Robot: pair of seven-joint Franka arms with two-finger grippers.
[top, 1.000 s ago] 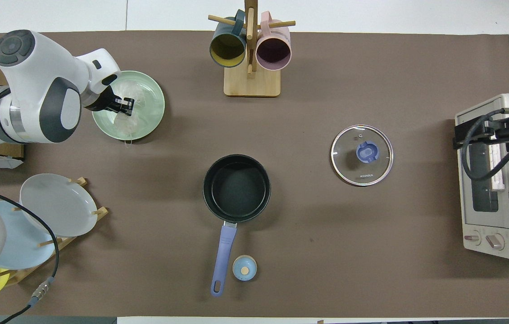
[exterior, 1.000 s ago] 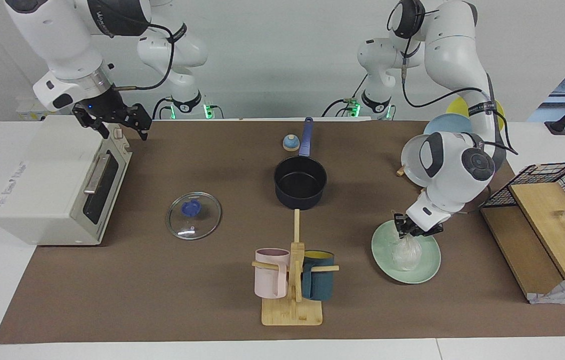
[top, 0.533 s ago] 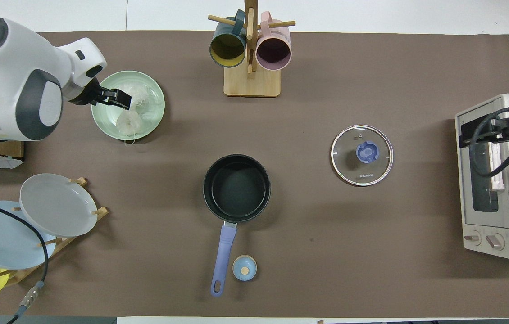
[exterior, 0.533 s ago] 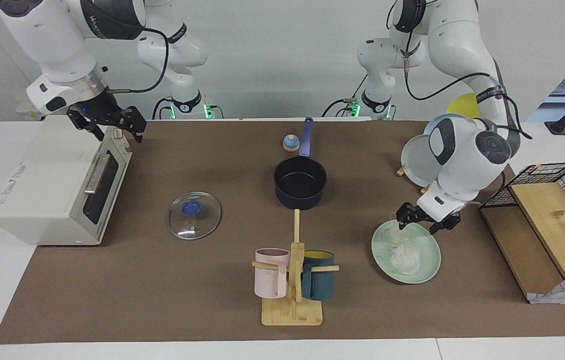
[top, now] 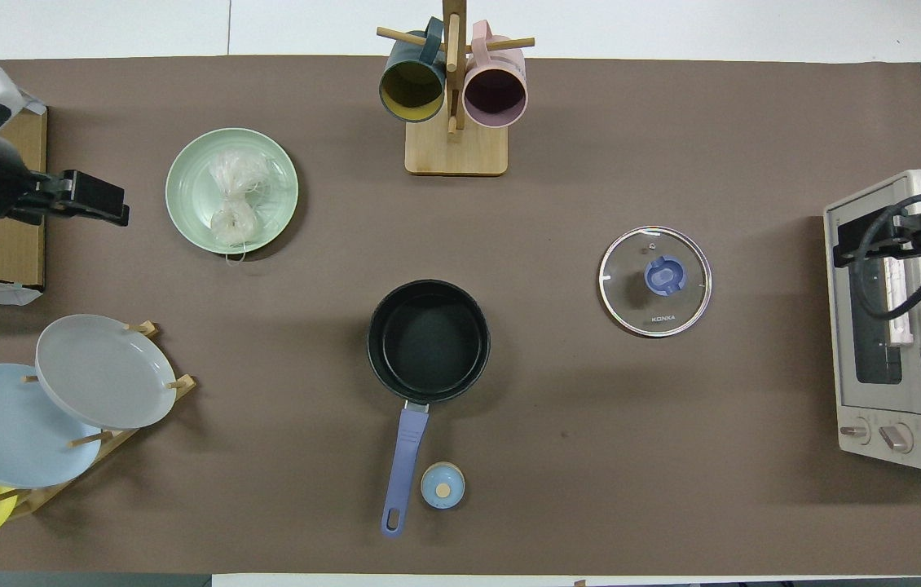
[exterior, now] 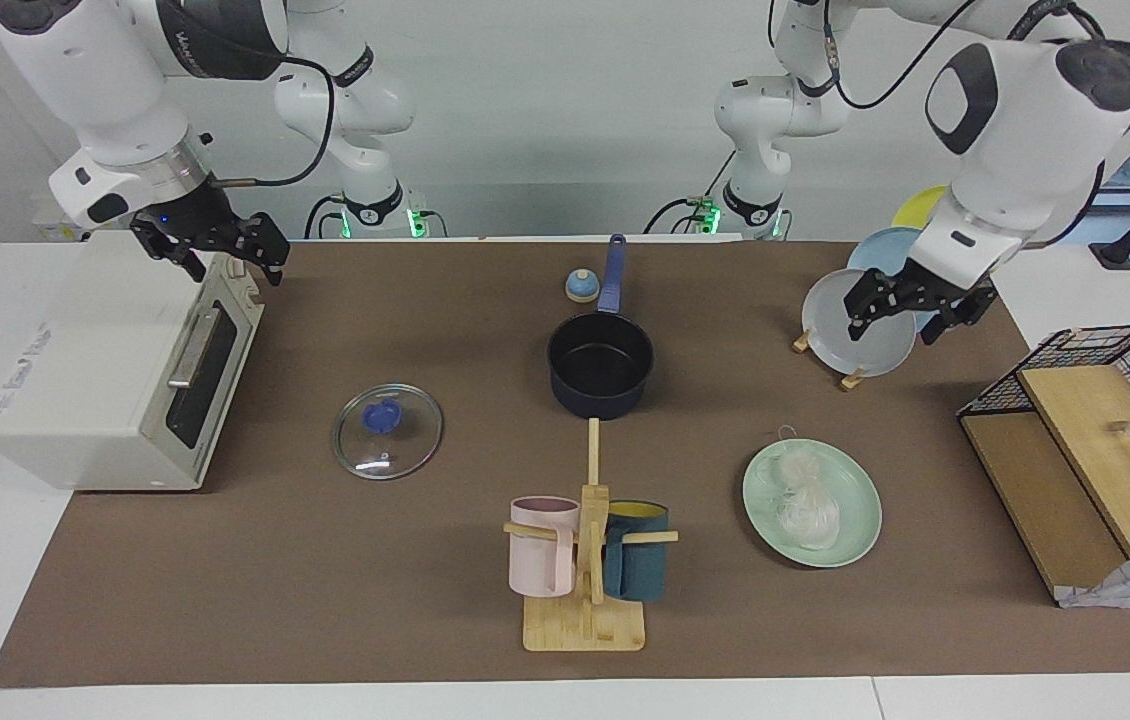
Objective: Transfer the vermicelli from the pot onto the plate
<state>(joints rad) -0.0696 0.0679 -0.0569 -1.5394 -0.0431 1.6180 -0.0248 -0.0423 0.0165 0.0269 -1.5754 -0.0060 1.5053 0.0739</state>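
The vermicelli (exterior: 805, 502) lies as a loose white clump in the mint-green plate (exterior: 853, 538), also in the overhead view (top: 234, 196) on the plate (top: 187, 175). The dark pot (exterior: 600, 365) with its blue handle stands empty mid-table (top: 428, 341), nearer to the robots than the plate. My left gripper (exterior: 903, 322) is open and empty, raised over the mat (top: 114, 208) beside the plate toward the left arm's end. My right gripper (exterior: 233, 262) is open and empty, waiting over the toaster oven (top: 843, 244).
A glass lid (exterior: 388, 430) lies toward the right arm's end. A mug rack (exterior: 585, 560) holds pink and teal mugs. A toaster oven (exterior: 95, 350), a plate rack (top: 102, 371), a small blue cap (exterior: 581, 286) and a wire basket on boards (exterior: 1075, 440) also stand here.
My left gripper opened, let go of the vermicelli on the plate, then rose and drew back toward the left arm's end. My right gripper shifted slightly over the oven.
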